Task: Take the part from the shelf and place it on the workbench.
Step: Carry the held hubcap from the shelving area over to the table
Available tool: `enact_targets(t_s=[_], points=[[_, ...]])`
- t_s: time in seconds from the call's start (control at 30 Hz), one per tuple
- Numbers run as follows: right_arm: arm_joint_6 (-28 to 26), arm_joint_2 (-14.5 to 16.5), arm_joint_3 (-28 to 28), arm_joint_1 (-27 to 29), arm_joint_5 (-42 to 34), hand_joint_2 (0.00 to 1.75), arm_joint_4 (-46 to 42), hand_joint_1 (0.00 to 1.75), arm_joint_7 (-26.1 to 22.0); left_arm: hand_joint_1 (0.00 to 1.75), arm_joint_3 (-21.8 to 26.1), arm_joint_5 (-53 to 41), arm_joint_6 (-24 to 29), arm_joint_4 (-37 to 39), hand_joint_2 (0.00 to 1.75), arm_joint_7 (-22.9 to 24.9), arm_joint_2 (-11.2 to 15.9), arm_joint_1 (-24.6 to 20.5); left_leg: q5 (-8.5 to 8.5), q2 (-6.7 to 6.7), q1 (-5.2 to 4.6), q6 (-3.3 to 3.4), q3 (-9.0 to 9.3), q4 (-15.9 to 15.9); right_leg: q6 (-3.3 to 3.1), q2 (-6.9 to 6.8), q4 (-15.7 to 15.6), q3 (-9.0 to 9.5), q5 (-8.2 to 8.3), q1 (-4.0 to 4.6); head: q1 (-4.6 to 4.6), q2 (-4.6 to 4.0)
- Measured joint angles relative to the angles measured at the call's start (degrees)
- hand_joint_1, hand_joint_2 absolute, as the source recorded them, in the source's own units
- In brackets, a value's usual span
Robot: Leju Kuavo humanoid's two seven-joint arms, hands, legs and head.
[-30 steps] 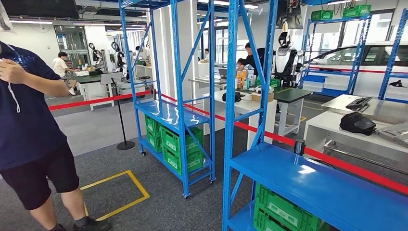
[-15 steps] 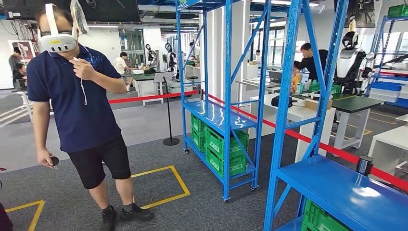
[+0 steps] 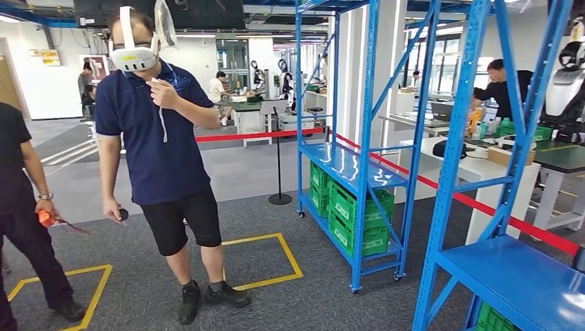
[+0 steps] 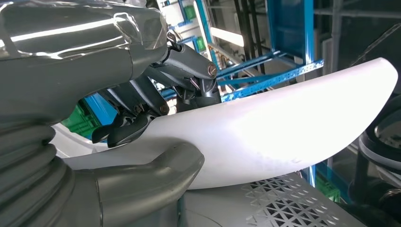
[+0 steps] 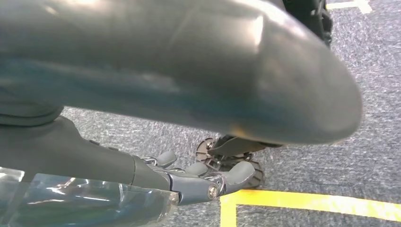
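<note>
Left wrist view: your left hand [image 4: 142,118] grips the white curved part [image 4: 265,127], thumb under it, dark fingers over it.
Right hand [image 5: 189,182]: fingers curled, holding nothing, above grey carpet.
Head view: blue shelf [image 3: 355,162] right, person [image 3: 162,145] left.

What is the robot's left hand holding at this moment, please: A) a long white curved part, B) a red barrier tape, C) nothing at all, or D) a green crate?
A. In the left wrist view, the left hand grips a long white curved part, its thumb under the part and its darker fingers over the top edge.
</note>
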Motion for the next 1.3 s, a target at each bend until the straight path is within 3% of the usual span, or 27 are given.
enact_targets(t_s=[0.07, 0.1, 0.13, 0.2, 0.27, 0.3, 0.33, 0.4, 0.43, 0.5, 0.57, 0.63, 0.7, 0.73, 0.8, 0.83, 0.87, 0.93, 1.0, 1.03, 1.1, 1.17, 1.23, 1.3], points=[[0.0, 0.0, 0.0, -0.1, 0.0, 0.0, 0.0, 0.0, 0.0, 1.75, 0.0, 0.0, 0.0, -0.1, 1.75, 0.0, 0.0, 0.0, 0.39, -1.61, -0.03, 0.46, 0.25, -0.6, 0.5, -1.12, -0.2, 0.33, -0.17, -0.07, -0.03, 0.01], [0.0, 0.1, 0.0, -0.1, 0.0, 0.0, 0.0, 0.0, -0.1, 1.75, 0.0, 0.1, 0.0, -0.1, 1.75, 0.0, 0.0, 0.0, 0.75, -2.42, 0.09, 0.77, 0.67, -1.1, 0.65, -0.54, 0.0, 0.37, -0.49, -0.15, 0.02, 0.0], [0.0, 0.1, 0.0, -0.1, 0.0, 0.0, 0.1, 0.0, -0.1, 1.75, 0.0, 0.1, -0.1, -0.1, 1.75, 0.0, 0.0, -0.1, 1.18, -3.26, 0.25, 1.15, 1.11, -1.7, 0.65, 0.87, 1.3, -0.06, -1.25, -0.21, 0.05, 0.0], [-0.1, 0.0, 0.0, 0.1, 0.0, 0.0, 0.2, 0.0, -0.2, 1.75, 0.0, 0.1, -0.1, -0.2, 1.75, 0.0, -0.2, -0.2, 1.71, -5.01, 0.36, 1.63, 1.59, -2.3, 0.26, 4.72, 7.5, -2.93, -4.01, -0.29, 0.28, 0.0], [-0.1, -0.1, 0.0, 0.4, 0.0, 0.0, 0.2, 0.0, -0.2, 1.75, 0.0, 0.2, -0.1, -0.1, 1.75, 0.0, -0.2, -0.1, 1.78, -6.96, 0.3, 1.74, 1.56, -2.3, 0.17, 6.32, 14.9, -6.99, -6.31, -0.27, 0.46, 0.0], [-0.2, -0.2, 0.0, 0.5, 0.0, 0.0, 0.2, 0.0, -0.2, 1.75, 0.0, 0.2, -0.1, 0.0, 1.75, 0.0, -0.2, -0.1, 1.77, -7.94, 0.29, 1.72, 1.59, -2.3, 0.42, 6.48, 16.2, -8.05, -6.25, -0.3, 0.48, -0.01], [-0.3, -0.2, 0.0, 0.5, 0.0, 0.0, 0.2, 0.0, -0.2, 1.75, 0.0, 0.2, -0.1, 0.0, 1.75, 0.0, -0.2, -0.1, 1.73, -8.9, 0.32, 1.67, 1.66, -2.2, 0.84, 6.56, 15.2, -8.04, -5.24, -0.37, 0.53, -0.01], [-0.4, -0.2, 0.0, 0.4, -0.1, 0.0, 0.2, 0.0, -0.2, 1.75, 0.0, 0.2, -0.1, 0.0, 1.75, 0.1, -0.2, -0.1, 1.51, -10.71, 0.47, 1.32, 1.73, -1.9, 1.86, 7.79, 7.4, -5.14, -1.33, -0.82, 0.64, -0.01], [-0.5, -0.2, 0.0, 0.4, -0.1, 0.0, 0.3, 0.0, -0.2, 1.75, -0.1, 0.2, -0.1, 0.0, 1.75, 0.1, -0.2, -0.2, 1.26, -11.52, 0.42, 0.99, 1.63, -1.6, 1.97, 8.59, 3.6, -3.52, 0.36, -0.99, 0.7, -0.01], [-0.5, -0.2, 0.0, 0.3, -0.1, 0.0, 0.4, 0.0, -0.3, 1.75, -0.1, 0.3, 0.0, 0.1, 1.75, 0.1, -0.2, -0.2, 0.87, -12.7, 0.36, 0.38, 1.29, -1.0, 1.39, 9.48, 0.1, -1.87, 1.84, -0.99, 0.71, -0.01], [-0.6, -0.2, 0.0, 0.1, -0.1, 0.0, 0.6, 0.0, -0.5, 1.75, -0.2, 0.4, 0.0, 0.1, 1.75, 0.2, -0.1, -0.2, 0.71, -13.39, 0.49, 0.02, 1.01, -0.9, 0.46, 8.47, 0.1, -1.69, 1.91, -0.77, 0.59, -0.01], [-0.7, -0.1, 0.0, -0.1, -0.1, 0.0, 0.7, 0.0, -0.8, 1.75, -0.3, 0.5, 0.0, 0.1, 1.75, 0.2, 0.0, -0.3, -0.33, -11.33, 0.52, -0.4, 0.2, 0.7, -0.27, 7.48, 0.0, -1.45, 1.88, -0.78, 0.4, 0.0], [-0.8, -0.1, 0.0, 0.0, -0.2, 0.0, 0.8, 0.0, -1.1, 1.75, -0.4, 0.6, 0.0, 0.1, 1.75, 0.2, 0.0, -0.6, -3.39, -7.5, 0.58, -0.86, -2.72, 6.6, -0.9, 6.36, 0.0, -1.23, 1.65, -0.52, 0.18, 0.0], [-0.8, -0.1, 0.0, 0.1, -0.2, 0.0, 0.8, 0.0, -1.2, 1.75, -0.4, 0.6, 0.0, 0.2, 1.75, 0.2, 0.0, -0.6, -5.14, -6.33, 0.71, -1.02, -4.83, 10.7, -1.1, 5.69, 0.0, -1.18, 1.52, -0.29, 0.1, 0.0], [-0.8, -0.2, 0.0, 0.2, -0.2, 0.0, 0.8, 0.0, -1.2, 1.75, -0.6, 0.6, 0.0, 0.3, 1.75, 0.2, 0.1, -0.7, -6.63, -5.57, 0.89, -1.08, -7.9, 16.2, -1.35, 4.25, 0.0, -1.15, 1.32, 0.09, 0.06, 0.0], [-0.8, -0.2, 0.0, 0.2, -0.2, 0.0, 0.9, 0.0, -1.2, 1.75, -0.7, 0.6, -0.1, 0.3, 1.75, 0.2, 0.2, -0.7, -5.81, -5.45, 0.89, -0.95, -7.86, 15.8, -1.46, 3.55, 0.0, -1.07, 1.23, 0.26, 0.04, -0.01], [-0.8, -0.2, 0.0, 0.1, -0.2, 0.0, 0.9, 0.0, -1.2, 1.75, -0.7, 0.6, -0.1, 0.3, 1.75, 0.2, 0.2, -0.7, -4.13, -5.15, 0.78, -0.67, -6.58, 13.2, -1.52, 2.89, 0.0, -0.93, 1.11, 0.42, 0.03, -0.01], [-0.8, 0.0, 0.0, 0.0, -0.2, 0.0, 1.0, 0.0, -1.2, 1.75, -0.8, 0.7, -0.1, 0.3, 1.75, 0.2, 0.2, -1.1, -0.69, -2.65, 0.02, 0.37, -2.16, 4.8, -1.54, 1.64, -0.1, -0.54, 0.84, 0.69, 0.03, -0.01], [-1.0, 0.3, 0.0, 0.1, -0.2, 0.0, 1.2, 0.0, -1.2, 1.75, -0.8, 0.7, 0.0, 0.3, 1.75, 0.2, 0.2, -1.6, 0.43, -0.57, -0.86, 1.19, 0.31, 0.0, -1.3, 0.47, -0.1, -0.29, 0.59, 0.75, 0.05, 0.0], [-1.0, 0.4, 0.0, 0.1, -0.2, 0.0, 1.3, 0.0, -1.2, 1.75, -0.8, 0.7, 0.0, 0.3, 1.75, 0.2, 0.2, -1.8, 0.27, -0.65, -1.07, 1.32, 0.36, -0.4, -1.12, -0.18, -0.2, -0.19, 0.5, 0.74, 0.04, 0.0], [-1.1, 0.4, 0.0, 0.0, -0.2, 0.0, 1.3, 0.0, -1.3, 1.75, -0.8, 0.8, 0.0, 0.3, 1.75, 0.3, 0.2, -1.9, 0.78, -2.13, -0.98, 1.66, 0.89, -1.4, -0.76, -1.06, -0.3, 0.14, 0.32, 0.75, 0.02, 0.01], [-1.1, 0.4, 0.0, -0.1, -0.2, 0.0, 1.4, 0.0, -1.3, 1.75, -0.9, 1.0, 0.0, 0.4, 1.75, 0.3, 0.2, -2.1, 1.76, -3.71, -0.43, 2.1, 1.86, -2.9, -0.74, 1.43, 2.2, -0.83, -1.06, 0.72, 0.01, 0.01], [-1.2, 0.3, 0.0, 0.1, -0.2, 0.0, 1.5, 0.0, -1.4, 1.75, -0.9, 1.1, 0.0, 0.4, 1.75, 0.3, 0.0, -2.2, 2.34, -5.37, -0.06, 2.3, 2.18, -3.4, -0.9, 5.17, 9.1, -4.22, -3.89, 0.42, 0.17, 0.0], [-1.2, 0.1, 0.0, 0.4, -0.2, 0.0, 1.6, 0.0, -1.4, 1.75, -1.0, 1.1, 0.0, 0.5, 1.75, 0.4, -0.2, -2.1, 2.39, -7.26, 0.16, 2.17, 2.11, -3.4, -0.36, 6.36, 15.1, -7.55, -5.49, -0.04, 0.4, 0.01]])
